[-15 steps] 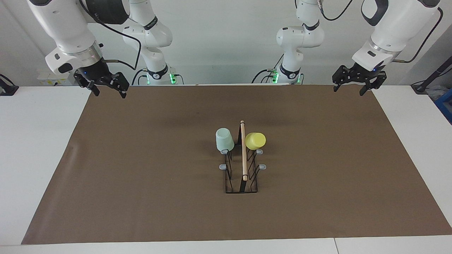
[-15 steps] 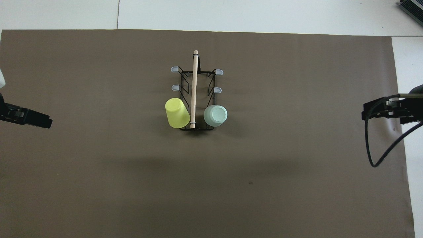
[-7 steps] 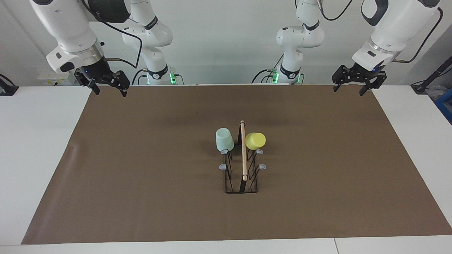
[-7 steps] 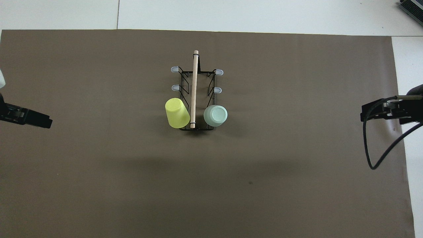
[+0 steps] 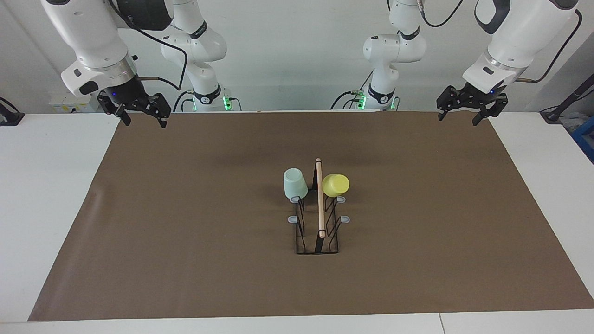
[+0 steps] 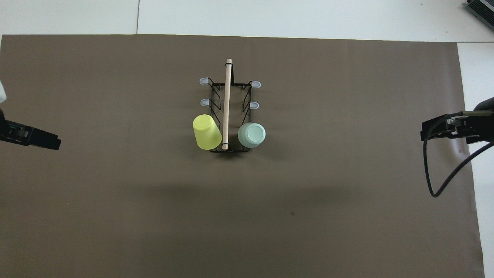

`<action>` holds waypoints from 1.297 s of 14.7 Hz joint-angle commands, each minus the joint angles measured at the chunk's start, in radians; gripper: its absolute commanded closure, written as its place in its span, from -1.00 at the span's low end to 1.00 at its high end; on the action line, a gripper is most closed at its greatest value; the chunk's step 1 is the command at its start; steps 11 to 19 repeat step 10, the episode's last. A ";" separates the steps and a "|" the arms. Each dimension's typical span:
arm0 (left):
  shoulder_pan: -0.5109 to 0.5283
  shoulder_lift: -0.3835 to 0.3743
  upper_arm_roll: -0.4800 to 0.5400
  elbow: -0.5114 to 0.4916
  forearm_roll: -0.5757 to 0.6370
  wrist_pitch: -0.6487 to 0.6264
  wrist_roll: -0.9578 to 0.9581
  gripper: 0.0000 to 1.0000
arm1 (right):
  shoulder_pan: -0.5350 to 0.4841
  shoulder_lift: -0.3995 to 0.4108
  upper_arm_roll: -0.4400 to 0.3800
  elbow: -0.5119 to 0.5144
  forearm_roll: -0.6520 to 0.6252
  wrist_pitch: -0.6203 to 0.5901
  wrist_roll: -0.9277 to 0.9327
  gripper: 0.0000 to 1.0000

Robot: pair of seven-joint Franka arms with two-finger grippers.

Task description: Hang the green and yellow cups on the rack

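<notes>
**Cups hung on rack, pincers raised at bench ends**

Green cup [image 5: 295,183] upturned on a prong of rack [image 5: 318,218], at the rack end nearest the robots, on the side toward the right arm's end of the bench [image 5: 55,185]; yellow cup [image 5: 335,185] on the matching prong just across the wooden rod [image 5: 319,197], on the side toward the left arm's end, tilted outward with base away from the rod; both cups just beside the rod, apart from each other; four grey-tipped prongs [image 5: 293,219] farther from the robots bare.

Rack standing mid-way along brown mat [image 5: 185,232], rod running away from the robots; same layout in overhead view: green cup [image 6: 251,135], yellow cup [image 6: 207,132], rack [image 6: 230,112], mat [image 6: 115,193].

Right pincer [image 5: 141,112] up in the air over the mat edge at the right arm's end, fingers spread, empty; left pincer [image 5: 464,111] likewise aloft over the mat corner at the left arm's end, fingers spread, empty; both well apart from rack and cups.
</notes>
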 commanded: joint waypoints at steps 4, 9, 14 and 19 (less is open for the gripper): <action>0.010 -0.014 -0.008 -0.005 0.012 -0.009 -0.010 -1.00 | 0.003 -0.011 -0.006 -0.019 0.004 0.019 -0.010 -1.00; 0.009 -0.012 -0.008 0.000 0.012 0.003 -0.011 -1.00 | 0.005 -0.013 -0.006 -0.025 0.028 0.024 0.027 -1.00; 0.006 -0.014 -0.008 -0.003 0.012 -0.001 -0.007 -1.00 | 0.005 -0.016 -0.004 -0.036 0.034 0.025 0.027 -1.00; 0.006 -0.014 -0.008 -0.003 0.012 -0.001 -0.007 -1.00 | 0.005 -0.016 -0.004 -0.036 0.034 0.025 0.027 -1.00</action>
